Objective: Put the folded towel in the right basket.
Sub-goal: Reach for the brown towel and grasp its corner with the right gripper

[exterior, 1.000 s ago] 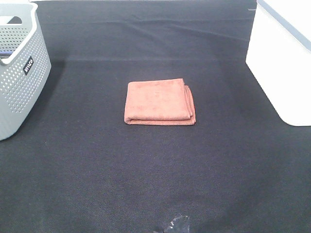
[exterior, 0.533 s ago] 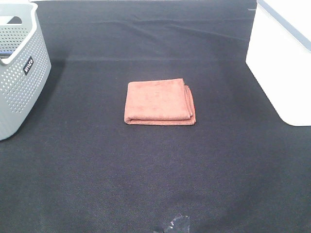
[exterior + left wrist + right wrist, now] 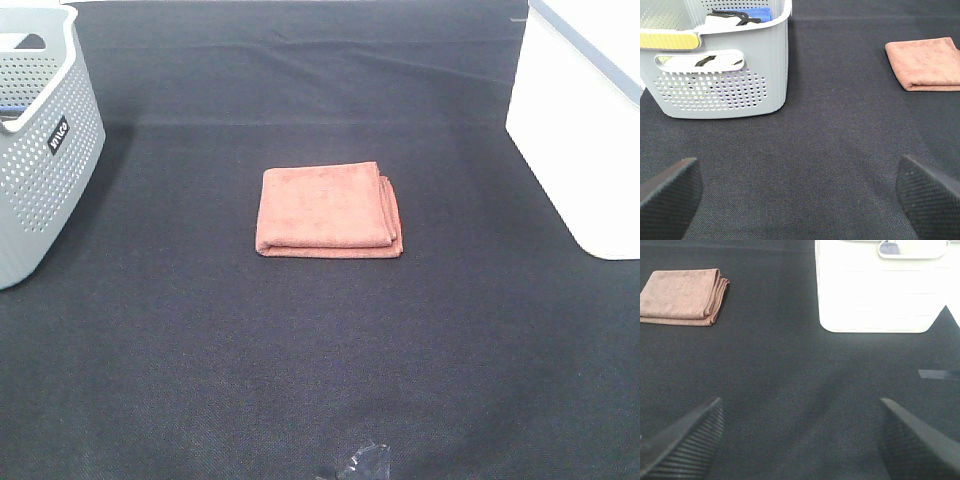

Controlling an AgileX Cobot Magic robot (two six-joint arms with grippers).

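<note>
A folded reddish-brown towel [image 3: 328,210] lies flat in the middle of the black table; it also shows in the left wrist view [image 3: 924,63] and in the right wrist view [image 3: 684,296]. The right basket [image 3: 590,120] is white and stands at the right edge; the right wrist view shows its side wall [image 3: 880,287]. My left gripper [image 3: 797,200] is open and empty, low over the cloth, well short of the towel. My right gripper [image 3: 800,440] is open and empty, also far from the towel. Neither gripper shows in the high view.
A grey perforated basket [image 3: 40,150] stands at the left edge and holds blue and black items [image 3: 740,15]. A small crumpled clear scrap [image 3: 362,462] lies near the front edge. A strip of tape [image 3: 936,374] lies on the cloth near the white basket.
</note>
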